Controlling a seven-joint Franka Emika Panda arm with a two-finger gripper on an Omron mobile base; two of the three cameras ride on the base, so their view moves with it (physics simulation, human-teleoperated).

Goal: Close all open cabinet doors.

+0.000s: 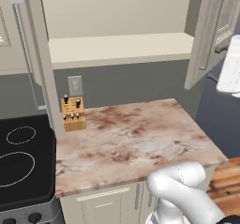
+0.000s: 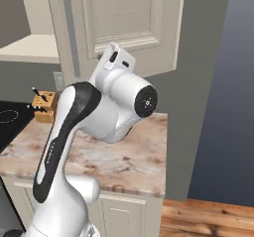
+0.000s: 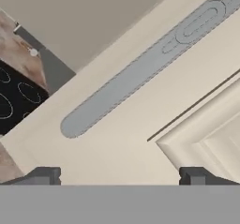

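Gripper [image 3: 119, 175] nearest the hand camera: two dark tips spread wide, nothing between them, hovering just off the face of the right cabinet door [image 3: 140, 124]. Door lies straight ahead of the gripper, very near; contact can't be told. The door's grey bar handle [image 3: 150, 61] runs as a long diagonal across the hand view, above and beyond the tips, so the hand is rolled against the door's vertical axis. Raised panel corner [image 3: 206, 138] sits by the right tip.

Largest first:
- Right cabinet door [image 2: 124, 28]: tall, cream-beige, raised rectangular panel, long vertical grey bar handle [image 2: 71, 32] near its left edge. It stands swung out from the wall cabinet, over the right end of the worktop [image 2: 124, 156]. In the left base view it shows edge-on at upper right [image 1: 204, 35], beside the white arm [image 1: 229, 63].
- Left cabinet door [image 1: 40, 54]: also swung open, seen edge-on, above the worktop's back left corner [image 1: 75, 138], next to the black cooktop [image 1: 23, 162].
- Open cabinet shelf [image 1: 122, 47] between the two doors.
- Knife block [image 1: 73, 113] at the worktop's back left corner.

Judgement: both doors not yet shut; the right one is the nearer, and pushing its front face toward the cabinet looks like the coming move.
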